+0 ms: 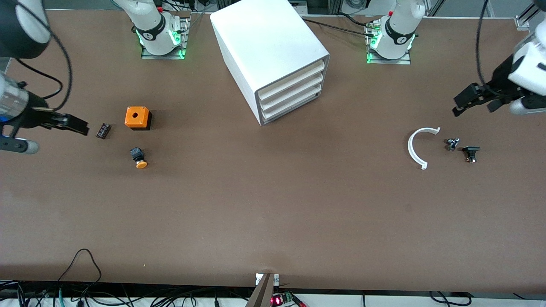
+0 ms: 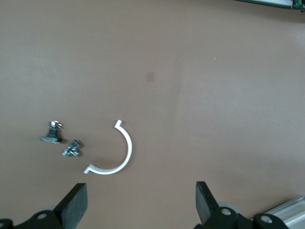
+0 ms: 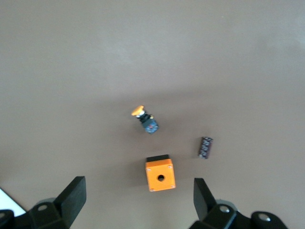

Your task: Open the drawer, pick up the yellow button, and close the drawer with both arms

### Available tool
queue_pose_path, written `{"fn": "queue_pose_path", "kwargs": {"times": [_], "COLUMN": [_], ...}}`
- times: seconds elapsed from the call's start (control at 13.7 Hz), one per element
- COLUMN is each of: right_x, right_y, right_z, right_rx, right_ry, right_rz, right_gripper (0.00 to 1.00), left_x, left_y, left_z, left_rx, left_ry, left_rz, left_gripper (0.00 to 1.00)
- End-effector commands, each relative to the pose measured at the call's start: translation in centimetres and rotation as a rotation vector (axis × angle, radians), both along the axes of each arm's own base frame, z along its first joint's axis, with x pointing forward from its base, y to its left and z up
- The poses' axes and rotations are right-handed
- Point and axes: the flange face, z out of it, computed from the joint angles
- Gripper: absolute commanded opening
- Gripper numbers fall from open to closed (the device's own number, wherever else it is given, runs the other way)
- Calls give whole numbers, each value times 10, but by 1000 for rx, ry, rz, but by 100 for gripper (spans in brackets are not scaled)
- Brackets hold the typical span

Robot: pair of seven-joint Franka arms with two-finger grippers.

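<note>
The white cabinet [image 1: 264, 42] stands between the two arm bases. Its top drawer [image 1: 294, 79] is shut, like the two below it. The button [image 1: 138, 157], orange cap on a dark body, lies on its side on the table toward the right arm's end, just nearer the front camera than the orange cube [image 1: 137, 117]. It also shows in the right wrist view [image 3: 145, 120]. My right gripper [image 1: 74, 123] [image 3: 138, 200] is open and empty over the table at that end. My left gripper [image 1: 473, 104] [image 2: 140, 202] is open and empty over the left arm's end.
A small black part [image 1: 103, 130] lies beside the orange cube. Toward the left arm's end lie a white arc-shaped piece [image 1: 417, 147] [image 2: 119, 152] and two small dark parts [image 1: 452, 143] [image 1: 471, 153]. Cables hang along the table's front edge.
</note>
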Motion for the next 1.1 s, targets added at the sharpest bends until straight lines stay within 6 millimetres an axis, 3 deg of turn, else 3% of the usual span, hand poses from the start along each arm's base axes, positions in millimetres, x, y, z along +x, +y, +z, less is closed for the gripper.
{"fn": "queue_pose_path", "kwargs": {"times": [0.0, 0.29, 0.44, 1.02], "right_x": [-20, -47, -51, -70], "right_y": [-24, -31, -33, -30], "right_z": [-8, -9, -13, -16], "right_rx": [-12, -18, -14, -4], "right_ry": [31, 10, -27, -79], "right_rz": [-6, 17, 87, 78], "right_gripper": [100, 100, 100, 100], "left_x": [-10, -8, -11, -12], "left_y": [0, -3, 2, 5], "left_z": [8, 7, 3, 2], "left_rx": [49, 58, 115, 125], "left_ry": [0, 40, 81, 96], "left_rz": [-71, -84, -90, -114], "left_gripper": [100, 100, 100, 100]}}
